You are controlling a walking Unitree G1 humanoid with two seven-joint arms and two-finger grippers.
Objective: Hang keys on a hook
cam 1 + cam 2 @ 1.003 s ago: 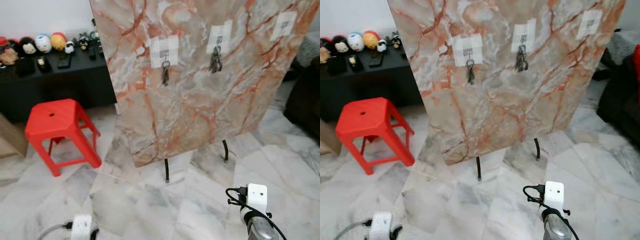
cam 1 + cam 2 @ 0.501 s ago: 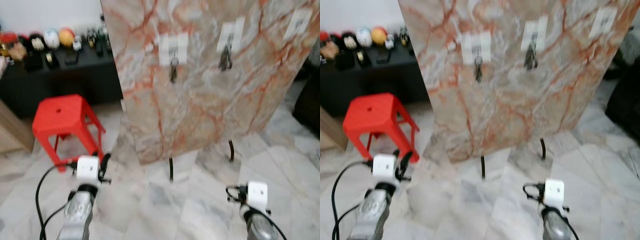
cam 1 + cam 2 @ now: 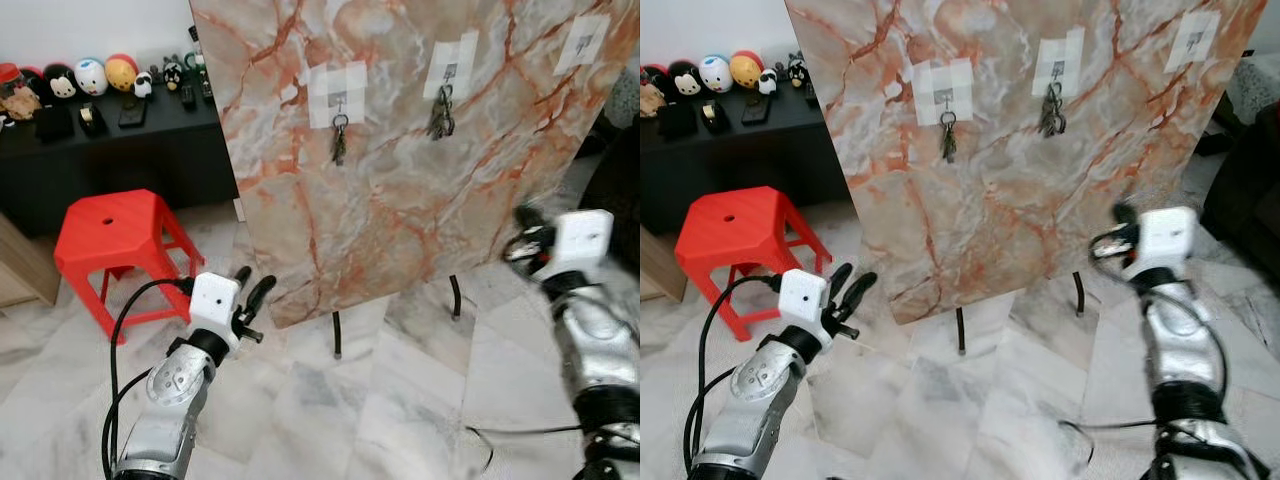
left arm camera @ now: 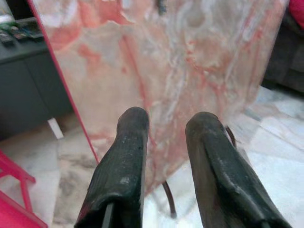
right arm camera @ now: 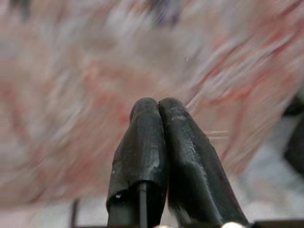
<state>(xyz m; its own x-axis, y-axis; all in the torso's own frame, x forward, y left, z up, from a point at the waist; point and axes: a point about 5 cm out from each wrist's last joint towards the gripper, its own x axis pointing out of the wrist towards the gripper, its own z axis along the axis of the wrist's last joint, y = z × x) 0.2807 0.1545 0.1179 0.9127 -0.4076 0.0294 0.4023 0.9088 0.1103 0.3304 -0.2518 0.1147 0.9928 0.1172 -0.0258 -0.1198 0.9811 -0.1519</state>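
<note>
You will find no text, label, brand or number that can be read in these pictures. The white tape patches (image 3: 337,92) on the marble board (image 3: 400,220) carry no writing that you can make out; the small dark marks on them are too small to tell. The white wrist boxes (image 3: 803,296) show no printed sign. The things along the black shelf (image 3: 110,140) at the far left are too small to read.
</note>
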